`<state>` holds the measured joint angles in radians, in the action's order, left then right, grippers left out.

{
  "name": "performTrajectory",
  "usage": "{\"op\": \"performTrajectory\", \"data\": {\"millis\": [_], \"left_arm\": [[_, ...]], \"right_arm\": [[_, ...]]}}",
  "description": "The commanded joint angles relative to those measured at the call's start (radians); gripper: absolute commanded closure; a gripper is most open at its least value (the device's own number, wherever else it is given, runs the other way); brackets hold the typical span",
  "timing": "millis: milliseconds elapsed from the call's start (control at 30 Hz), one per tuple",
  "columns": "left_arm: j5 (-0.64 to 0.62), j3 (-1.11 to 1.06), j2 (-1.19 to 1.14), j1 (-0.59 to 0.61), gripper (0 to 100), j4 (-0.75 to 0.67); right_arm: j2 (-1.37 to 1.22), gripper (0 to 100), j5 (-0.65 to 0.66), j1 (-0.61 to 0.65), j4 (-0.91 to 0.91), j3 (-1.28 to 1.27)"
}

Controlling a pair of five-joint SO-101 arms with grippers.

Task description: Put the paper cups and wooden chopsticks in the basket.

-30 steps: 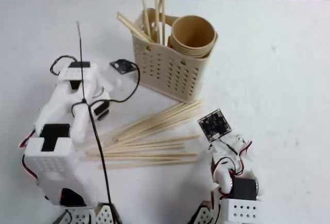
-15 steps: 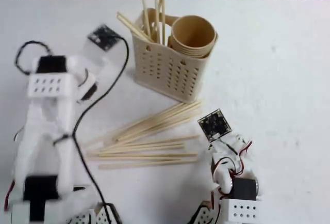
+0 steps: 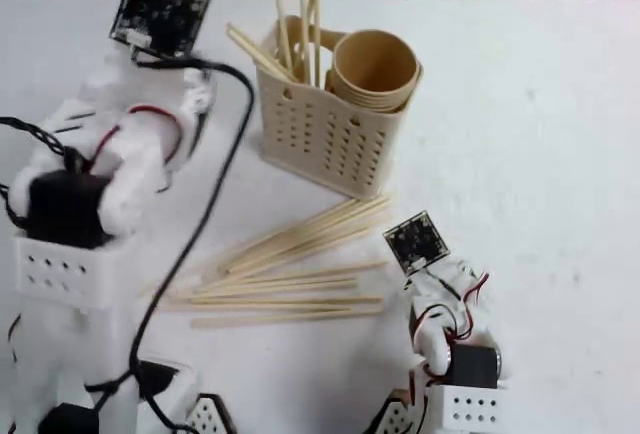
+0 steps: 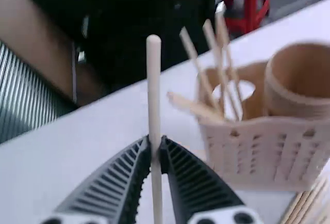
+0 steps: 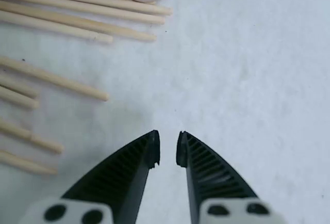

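A cream perforated basket [image 3: 330, 139] stands at the back middle of the table. It holds stacked paper cups [image 3: 375, 69] and several upright wooden chopsticks [image 3: 300, 14]. More chopsticks [image 3: 285, 274] lie loose on the table in front of it. My left gripper [image 4: 154, 149] is shut on a single chopstick [image 4: 153, 95], which stands upright, with the basket [image 4: 258, 146] and cups [image 4: 299, 84] a short way beyond it. The left arm [image 3: 110, 174] is raised at the table's left. My right gripper [image 5: 167, 149] hovers low over bare table, slightly open and holding nothing, near the loose chopstick ends [image 5: 77, 20].
The right arm [image 3: 445, 329] sits near the front edge, right of the loose pile. A black cable [image 3: 215, 194] hangs from the left arm across the table. Bare white tabletop spreads to the right of the basket. A red stool [image 4: 247, 2] stands in the room behind.
The left arm has risen from the left end of the loose pile and swung toward the far side, level with the basket. The right arm has not moved.
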<state>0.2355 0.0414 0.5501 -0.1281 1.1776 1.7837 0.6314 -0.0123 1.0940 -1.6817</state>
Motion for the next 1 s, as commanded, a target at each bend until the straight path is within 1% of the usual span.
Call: {"op": "performTrajectory", "data": {"millis": [0,167,233,300,467,567,733,900,967], "left_arm": [[-0.049,0.066,0.031,-0.105,98,-0.224],[-0.051,0.086,-0.053,-0.17,98,-0.473],[-0.052,0.107,-0.111,-0.182,98,-0.537],[-0.058,0.141,-0.179,-0.199,98,-0.572],[-0.187,0.244,-0.337,-0.203,98,-0.575],[-0.192,0.267,-0.397,-0.177,98,-0.569],[-0.198,0.267,-0.404,-0.151,97,-0.522],[-0.199,0.267,-0.404,-0.127,90,-0.477],[-0.199,0.267,-0.403,-0.122,90,-0.459]], "right_arm": [[0.007,92.9,0.006,0.005,-0.008,-0.009],[0.007,92.9,0.006,0.005,-0.008,-0.009],[0.007,92.9,0.006,0.005,-0.008,-0.009],[0.007,92.9,0.006,0.005,-0.008,-0.009],[0.007,92.9,0.006,0.005,-0.008,-0.009],[0.007,92.9,0.006,0.005,-0.008,-0.009],[0.007,92.9,0.006,0.005,-0.008,-0.009],[0.007,92.9,0.006,0.005,-0.008,-0.009],[0.007,92.9,0.006,0.005,-0.008,-0.009]]}}
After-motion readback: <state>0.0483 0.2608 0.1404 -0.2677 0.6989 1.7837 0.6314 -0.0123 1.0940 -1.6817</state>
